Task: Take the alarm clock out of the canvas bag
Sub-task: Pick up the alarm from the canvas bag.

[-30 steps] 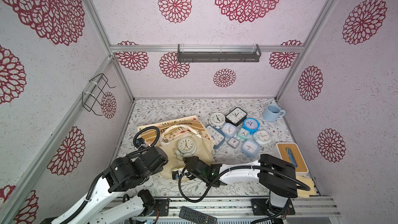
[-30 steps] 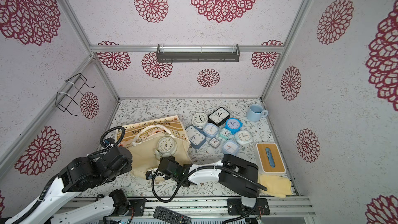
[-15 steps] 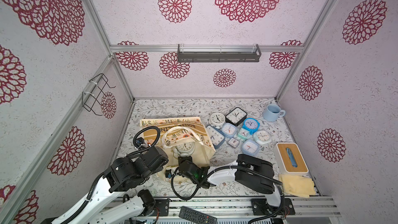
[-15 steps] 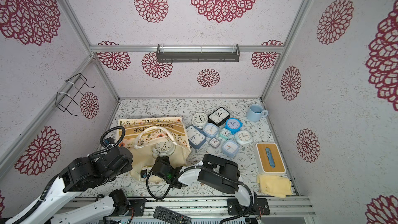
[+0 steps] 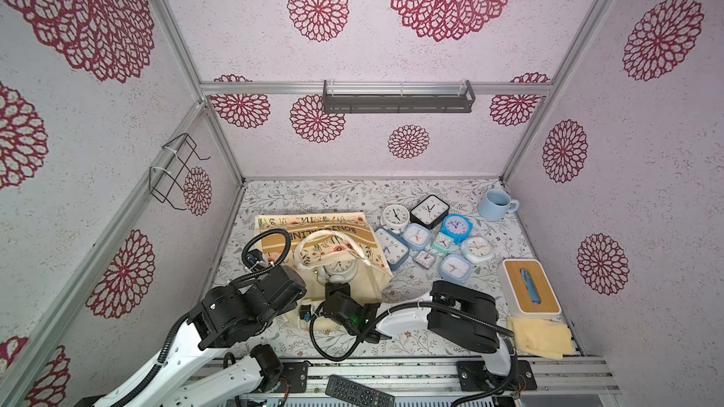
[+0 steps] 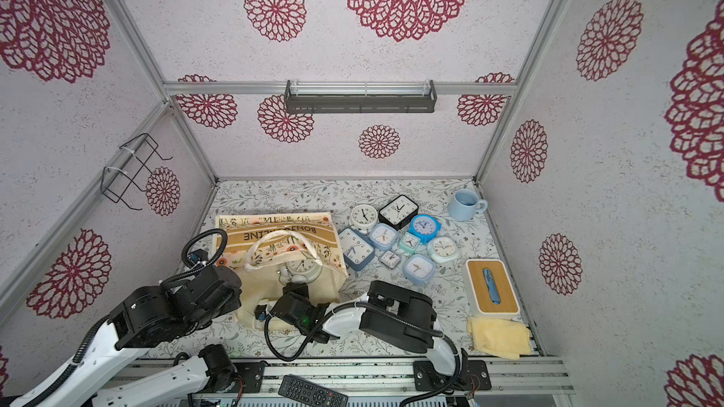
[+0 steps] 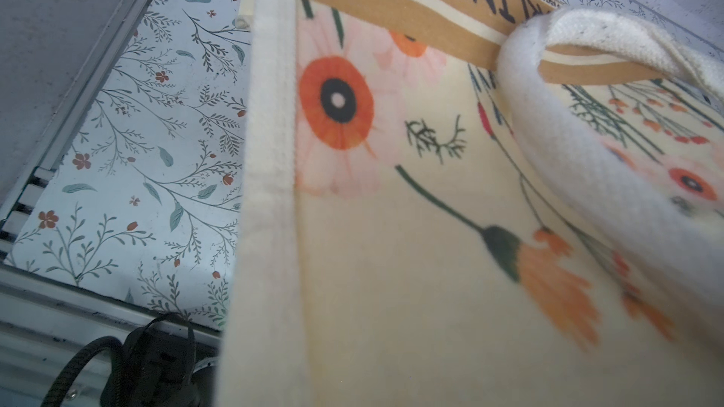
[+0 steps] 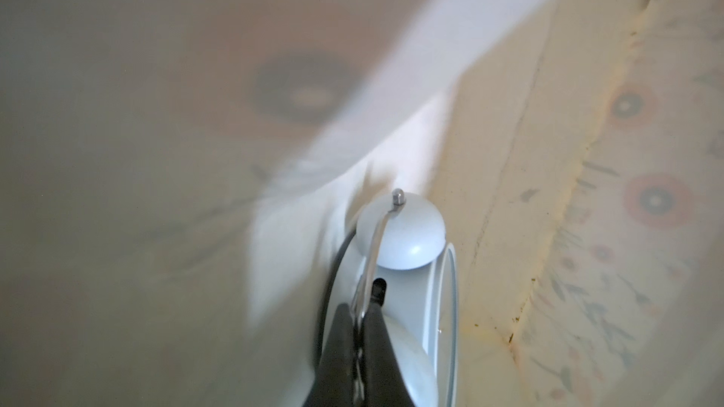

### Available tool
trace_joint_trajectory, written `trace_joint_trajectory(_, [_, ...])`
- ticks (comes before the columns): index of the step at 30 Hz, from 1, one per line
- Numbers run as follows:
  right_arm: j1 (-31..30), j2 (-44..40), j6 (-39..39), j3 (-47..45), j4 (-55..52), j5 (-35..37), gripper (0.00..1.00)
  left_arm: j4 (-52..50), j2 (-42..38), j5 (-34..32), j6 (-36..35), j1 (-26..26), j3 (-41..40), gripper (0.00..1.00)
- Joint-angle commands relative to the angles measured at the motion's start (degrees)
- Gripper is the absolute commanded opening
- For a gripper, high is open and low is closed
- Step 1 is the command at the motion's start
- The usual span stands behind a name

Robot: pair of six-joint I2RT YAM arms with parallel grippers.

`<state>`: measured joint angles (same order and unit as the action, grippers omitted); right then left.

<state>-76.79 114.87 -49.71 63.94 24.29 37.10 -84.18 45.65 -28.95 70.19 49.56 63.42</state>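
Step in hand: grasp complete, extraction not begun. My left pincer is hidden beneath its wrist; it is closed, on what I cannot tell. My right pincer (image 8: 362, 303) is clamped on the wire handle (image 8: 372, 244) of the clock (image 5: 340, 268), which lies inside the bag (image 5: 372, 287), at 12 o'clock from that pincer. Next move, by my judgement: withdraw toward 6 o'clock, keeping clear of the strap (image 7: 580, 174).

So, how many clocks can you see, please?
10. One clock in the bag; nine beside it: white, black, round blue, slate, teal, tiny, pale, two blue squares. Others possibly hidden.
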Motion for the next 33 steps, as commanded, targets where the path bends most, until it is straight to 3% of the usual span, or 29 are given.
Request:
trace_joint_trajectory(1, [0.2,-9.9,8.4,1.1,-7.3,-2.7,0.00,1.4,0.2,-0.5,-0.3,-0.2,2.0,0.00])
trace_joint_trajectory(8, [1.8,-21.1,20.8,2.0,-24.4,-15.7,0.00,0.1,1.7,-1.6,0.1,-0.6,4.0,0.00])
trace_joint_trajectory(14, [4.0,-29.8,27.4,1.0,-31.1,-24.0,0.00,-1.9,5.2,-1.9,-0.6,-2.3,6.9,0.00])
trace_joint_trajectory(22, [6.0,-36.2,31.4,2.5,-37.0,-25.5,0.00,-1.3,9.0,2.2,-4.3,-7.0,10.1,0.00])
trace_joint_trajectory(33, [6.2,-49.1,37.6,4.3,-50.4,-20.6,0.00,1.9,12.5,10.6,-8.4,-23.6,14.5,0.00])
